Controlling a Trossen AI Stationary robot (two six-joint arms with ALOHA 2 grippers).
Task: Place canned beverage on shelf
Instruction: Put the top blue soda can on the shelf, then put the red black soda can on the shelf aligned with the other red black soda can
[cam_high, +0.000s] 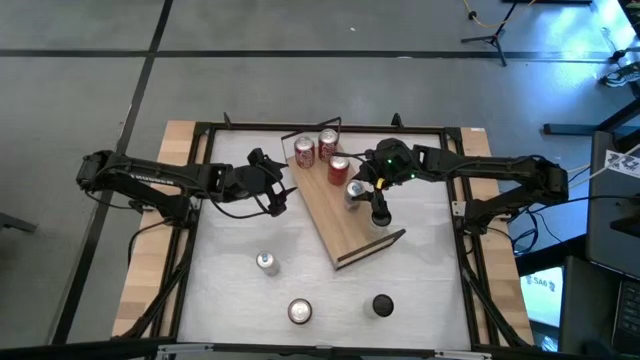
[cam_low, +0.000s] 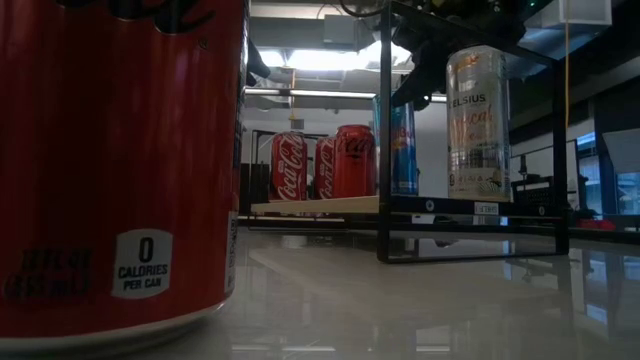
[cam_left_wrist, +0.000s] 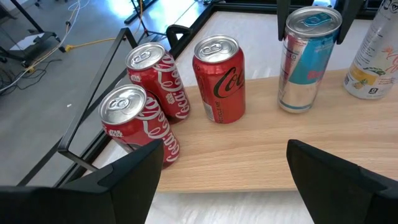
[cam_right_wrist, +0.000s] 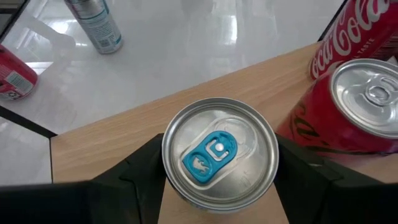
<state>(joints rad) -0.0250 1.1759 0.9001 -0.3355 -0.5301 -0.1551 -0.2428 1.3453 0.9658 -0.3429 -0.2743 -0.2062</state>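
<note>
Right gripper (cam_right_wrist: 219, 180) is seen clasping a silver-and-blue can (cam_right_wrist: 219, 155) standing upright on the shelf (cam_high: 335, 215), just beside three red cans (cam_high: 320, 150). Left gripper (cam_high: 283, 192) is held open near the shelf's left edge.

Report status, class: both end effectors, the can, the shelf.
Right end effector straddles blue-tab can, upright on shelf. Left end effector open, empty, facing three red cans. Nothing in the way.
</note>
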